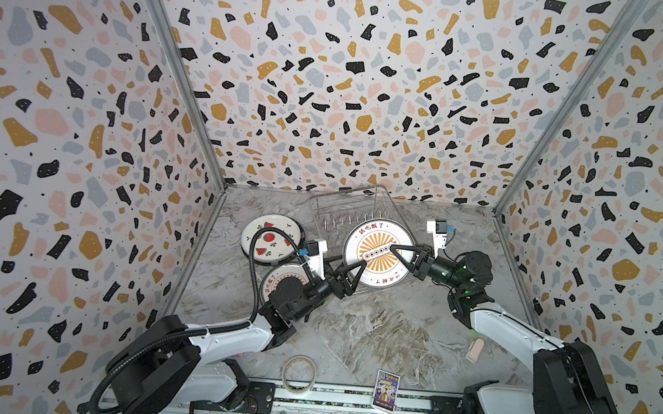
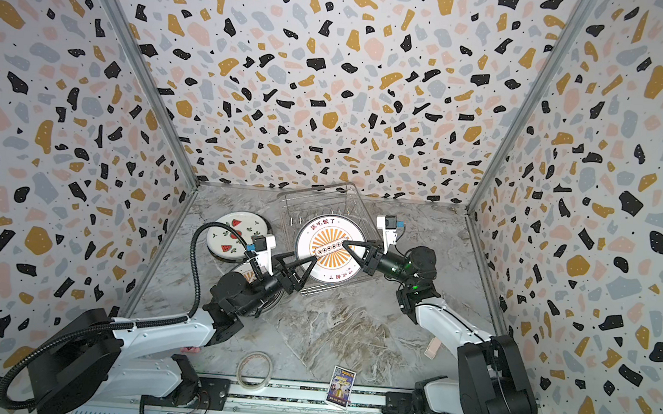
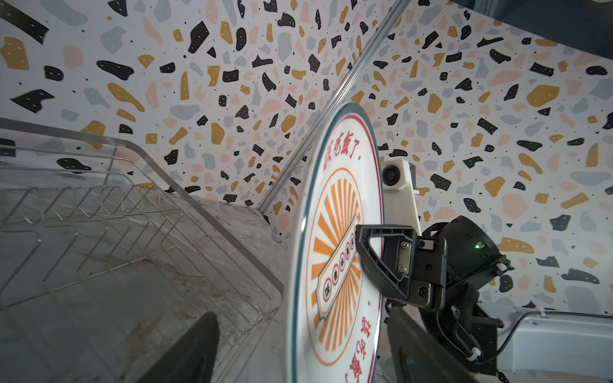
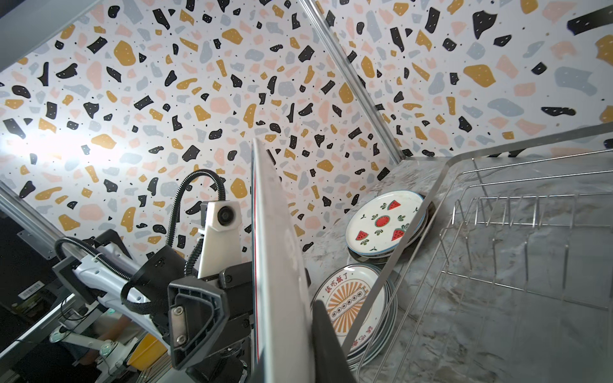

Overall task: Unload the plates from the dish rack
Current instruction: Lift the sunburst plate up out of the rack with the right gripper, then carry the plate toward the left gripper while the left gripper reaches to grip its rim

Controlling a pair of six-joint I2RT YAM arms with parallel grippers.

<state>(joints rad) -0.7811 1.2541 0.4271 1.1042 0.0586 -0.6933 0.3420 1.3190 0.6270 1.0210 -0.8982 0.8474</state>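
Starting with the marble surface [image 1: 372, 334], bare across the middle. Next in size, the rack [image 1: 334, 208], set at the back and turned at an angle, with no plate seen standing in its prongs. Held upright over its near end, the plate [image 1: 375, 271]: white, orange sunburst, red characters, printed face toward the left arm. Lower rim hidden, so clearance from the wires not possible to tell. Beside the rack on the left, lying flat: the watermelon stack [image 1: 272, 237] and, nearer, the sunburst stack [image 1: 274, 281], partly hidden under the left arm. Probably the last plate to unload.

Clamped on the plate across its right rim, the right end effector [image 1: 391, 248], 1 finger on each face, tips reaching almost to the centre. Straddling the lower left rim with jaws apart, the left end effector [image 1: 358, 271]. In the left wrist view, 2 fingers [image 3: 189, 348], 1 on either side of the plate, neither seen touching.

Judged stiff, fairly heavy for a pinch, glazed and slick, brittle if dropped. Best taken at the rim, pads flat on both faces and well past the lip, never by the edge alone. Worth securing 2 grips before letting 1 go.

Smallest, at the front edge: tape ring [image 1: 297, 388] and card [image 1: 386, 390], well apart from the work.
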